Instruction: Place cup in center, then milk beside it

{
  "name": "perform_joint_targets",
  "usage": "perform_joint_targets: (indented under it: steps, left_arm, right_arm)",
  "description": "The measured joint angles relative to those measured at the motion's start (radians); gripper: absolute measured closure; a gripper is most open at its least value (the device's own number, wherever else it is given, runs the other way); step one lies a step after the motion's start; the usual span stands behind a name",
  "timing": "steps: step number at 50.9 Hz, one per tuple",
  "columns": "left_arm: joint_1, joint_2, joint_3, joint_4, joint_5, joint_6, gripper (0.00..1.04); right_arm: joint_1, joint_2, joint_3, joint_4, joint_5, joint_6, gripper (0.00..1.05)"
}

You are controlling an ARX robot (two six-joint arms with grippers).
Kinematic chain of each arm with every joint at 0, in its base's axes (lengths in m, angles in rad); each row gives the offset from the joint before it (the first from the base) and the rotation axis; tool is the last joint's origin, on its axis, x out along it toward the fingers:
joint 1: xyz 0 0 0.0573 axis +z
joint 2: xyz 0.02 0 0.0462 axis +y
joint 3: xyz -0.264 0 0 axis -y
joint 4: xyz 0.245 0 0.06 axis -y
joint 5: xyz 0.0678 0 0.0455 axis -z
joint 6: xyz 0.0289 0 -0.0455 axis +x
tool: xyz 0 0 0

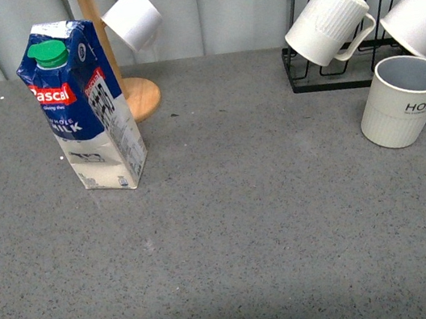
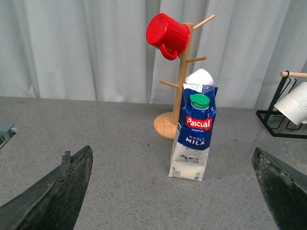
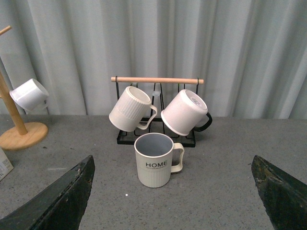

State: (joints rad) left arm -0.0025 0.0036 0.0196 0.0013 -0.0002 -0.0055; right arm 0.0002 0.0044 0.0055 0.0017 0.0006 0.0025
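Standing upright on the left part of the grey speckled tabletop [image 1: 253, 251], the tall blue-and-white milk carton with a green screw cap [image 1: 86, 107] is seen just in front of the round base of a wooden mug tree [image 1: 140, 98]. A small smooth white cup [image 1: 132, 17] and a red mug [image 2: 168, 33] are hung on its pegs. The off-white ribbed mug lettered "HOME" [image 1: 402, 105] is set upright at the right, well apart from the carton, just in front of a black wire rack with a wooden bar [image 1: 329, 79]. Two white mugs [image 1: 329, 21] are hung from that bar. In the left wrist view the left jaws are shown spread wide, the carton lying beyond the gap. The right jaws are likewise parted wide, the lettered mug being framed between them, untouched.
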Motion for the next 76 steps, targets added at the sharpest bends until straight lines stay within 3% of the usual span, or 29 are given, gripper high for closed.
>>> perform_joint_targets:
  steps: [76]
  left_arm:
    - [0.000, 0.000, 0.000, 0.000, 0.000, 0.000, 0.06]
  right_arm:
    - [0.000, 0.000, 0.000, 0.000, 0.000, 0.000, 0.09]
